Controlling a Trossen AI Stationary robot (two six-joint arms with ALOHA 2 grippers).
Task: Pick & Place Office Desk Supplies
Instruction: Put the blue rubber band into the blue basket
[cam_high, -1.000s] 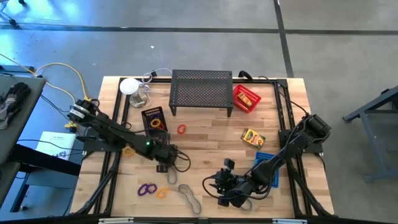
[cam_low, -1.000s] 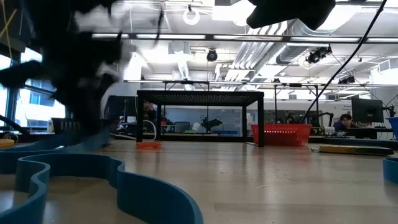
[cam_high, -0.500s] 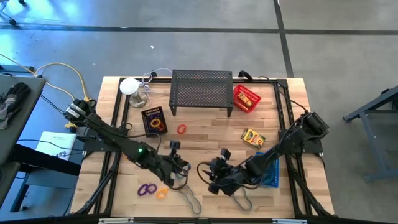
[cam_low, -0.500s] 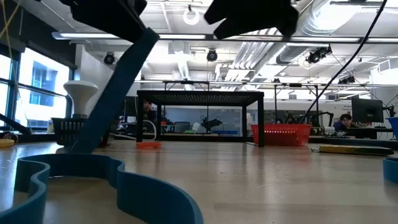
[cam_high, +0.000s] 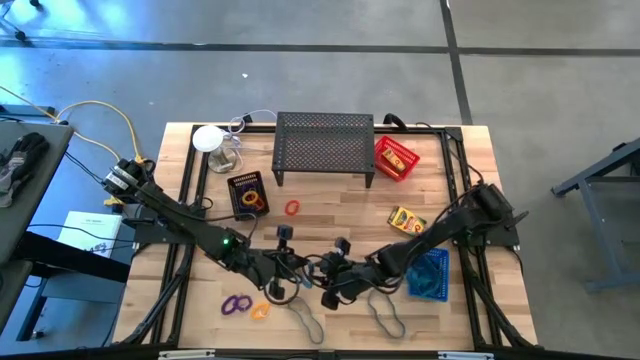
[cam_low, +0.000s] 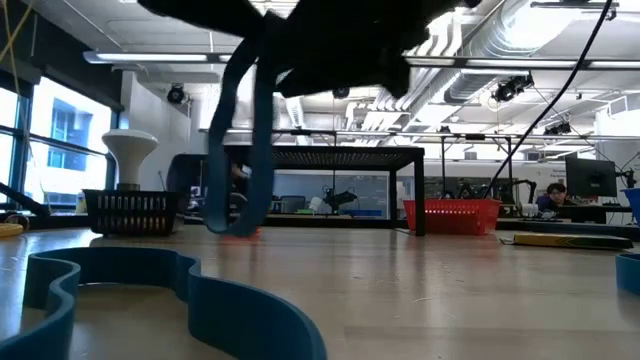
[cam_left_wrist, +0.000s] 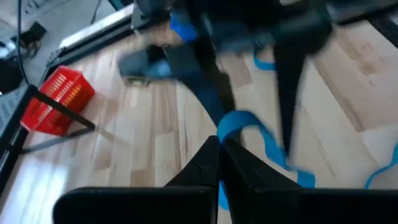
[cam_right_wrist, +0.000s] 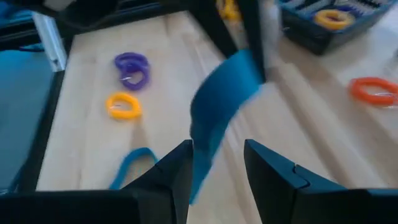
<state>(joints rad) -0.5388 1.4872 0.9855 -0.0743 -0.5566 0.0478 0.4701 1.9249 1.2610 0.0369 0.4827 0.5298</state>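
My left gripper (cam_high: 290, 268) is near the table's front middle, shut on a thin blue band loop (cam_left_wrist: 244, 124). The loop hangs below dark gripper shapes in the low view (cam_low: 248, 130). My right gripper (cam_high: 328, 280) is close on its right and open. In the right wrist view its fingers (cam_right_wrist: 177, 171) stand on either side of the same band (cam_right_wrist: 221, 93); whether they touch it, I cannot tell. Two more loops (cam_high: 307, 320) (cam_high: 385, 318) lie flat by the front edge. Purple rings (cam_high: 236, 304) and an orange ring (cam_high: 261, 311) lie front left. My left gripper pinches the blue band between its two shut fingers at one bend of the loop (cam_left_wrist: 229, 134). The rest of the band hangs slack below the hold, as the low view shows (cam_low: 232, 215).
A black perforated stand (cam_high: 324, 148) is at the back middle, with a red tray (cam_high: 396, 157) to its right. A black tray (cam_high: 247, 193) and a white-topped glass (cam_high: 212, 140) are at the back left. A red ring (cam_high: 292, 208), a yellow box (cam_high: 406, 221) and a blue tray (cam_high: 430, 275) lie around.
My left gripper has gone toward the table's right and near edges and lifted the blue band: it slanted down to the table half a second ago and now hangs as a loop. My right gripper has gone toward the table's left, up to the left gripper.
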